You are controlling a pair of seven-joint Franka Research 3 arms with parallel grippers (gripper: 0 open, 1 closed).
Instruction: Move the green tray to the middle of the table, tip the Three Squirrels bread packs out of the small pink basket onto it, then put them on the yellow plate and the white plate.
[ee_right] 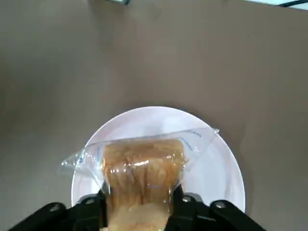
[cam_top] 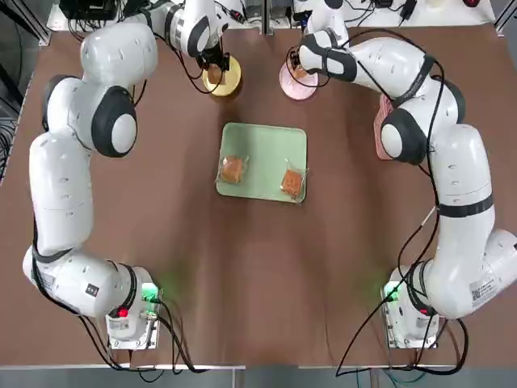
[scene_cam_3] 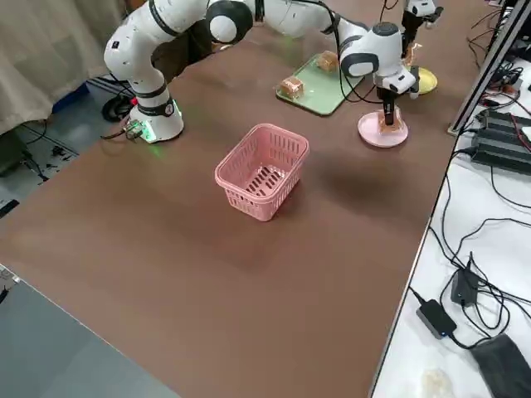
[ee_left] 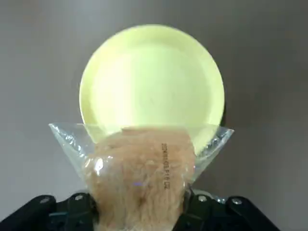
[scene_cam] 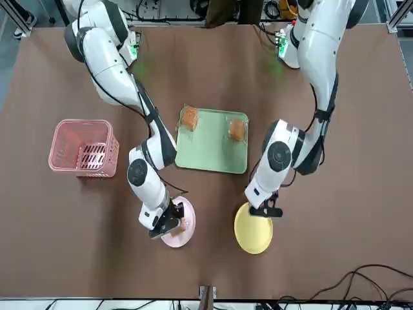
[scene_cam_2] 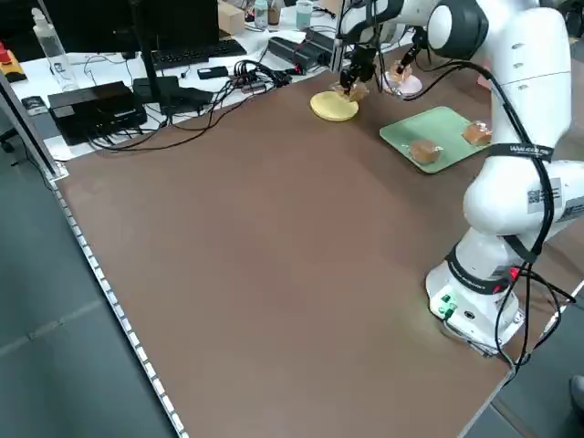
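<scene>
Each pincer, left (ee_left: 139,211) and right (ee_right: 139,211), is clamped on a clear-wrapped golden bread pack (ee_left: 139,168) and should lower before releasing over the shiny round yellow plate (ee_left: 151,82) and pale pinkish-white round plate (ee_right: 211,168).

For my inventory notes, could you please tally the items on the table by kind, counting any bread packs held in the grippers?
Bread packs: 4, two on the green tray, one in the left gripper, one in the right gripper
Plates: 2, yellow plate and white plate
Green tray: 1
Pink basket: 1
Total: 8
</scene>
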